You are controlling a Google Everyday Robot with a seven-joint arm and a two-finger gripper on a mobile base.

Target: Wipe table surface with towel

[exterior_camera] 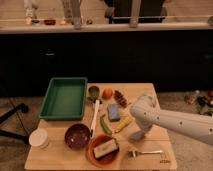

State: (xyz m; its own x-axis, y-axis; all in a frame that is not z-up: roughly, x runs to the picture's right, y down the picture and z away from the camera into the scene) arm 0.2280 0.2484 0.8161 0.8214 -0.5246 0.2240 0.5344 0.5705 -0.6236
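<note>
Arm: a white robot arm reaches in from the right edge and bends down over the right half of the counter (150,92), a tan plank top.

End effector: the end effector (140,131) points down at the right-hand boards, just right of the food items; the arm's bulk hides its fingers, so whether they are wide, narrow or gripping cannot be told.

Towel: a small pale grey-blue towel (136,135) lies on the wood directly under the end effector, apparently pressed there so it can be dragged across the surface.

Clutter: a green tray (64,97) sits at the far left, with a blue sponge block (114,112), a green pepper (104,124) and a yellow item, possibly a banana (122,124), packed in the middle.

Front row: a white cup (39,137), a dark bowl (77,136), an orange bowl (102,149) and a fork (145,152) line the near edge.

Reading: the cloth sits on the one open patch, probably because it allows a wiping stroke without knocking anything.
</note>
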